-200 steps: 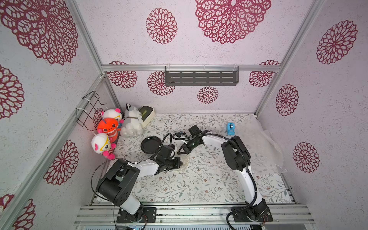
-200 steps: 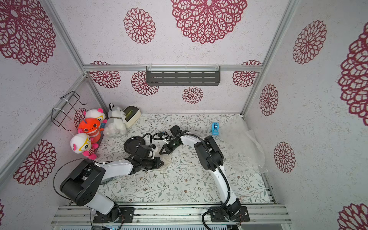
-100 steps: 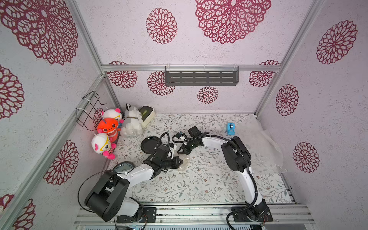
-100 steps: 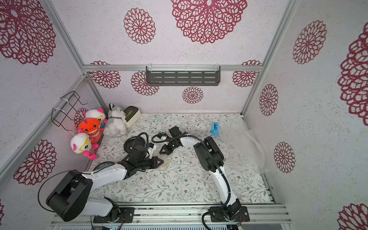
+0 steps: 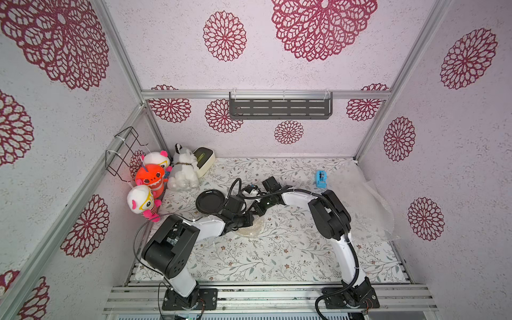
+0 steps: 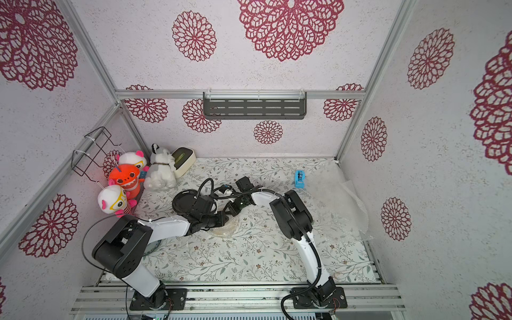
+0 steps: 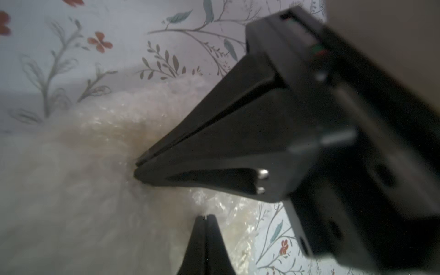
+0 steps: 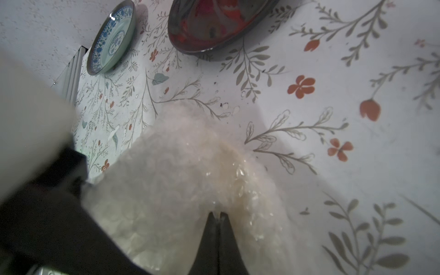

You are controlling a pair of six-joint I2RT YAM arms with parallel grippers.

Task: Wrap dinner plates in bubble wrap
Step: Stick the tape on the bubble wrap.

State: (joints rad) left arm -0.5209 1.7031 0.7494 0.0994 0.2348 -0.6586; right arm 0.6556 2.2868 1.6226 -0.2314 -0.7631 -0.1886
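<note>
1. Landmark: the black plate (image 5: pixel 209 201) lies bare on the floral surface (image 5: pixel 277 257). All positions below refer to it.
2. Work item: a crumpled bundle of bubble wrap (image 8: pixel 178 181) lies on the surface just beside the black plate, on the side facing the arm bases. A cream, round form shows through the film and is judged to be the cream plate. Its pattern cannot be made out.
3. Left end effector (image 7: pixel 206 217): jaws together, pinching a fold of the bubble wrap at the bundle's edge.
4. Right end effector (image 8: pixel 216 214): jaws together, nipping the film of the same bundle, close to the left end effector.
5. Other plate: the blue-and-teal patterned plate (image 8: pixel 112 38) lies near the black plate, apart from it, unwrapped.
6. Supplies: the spare bubble wrap sheets (image 5: pixel 360 199) and the blue tape dispenser (image 5: pixel 320 178) lie well apart from the black plate, beyond the right arm.
7. Step in hand (judgement): the loose film is being gathered over the first plate. Two plates are not yet begun.
8. Next move (judgement): one end effector holds the gathered film down while the other lets go and tucks the free flap. Letting go with both at once is likely to let the springy film reopen. Keep any pull low, so the plate does not slide against the black plate.
</note>
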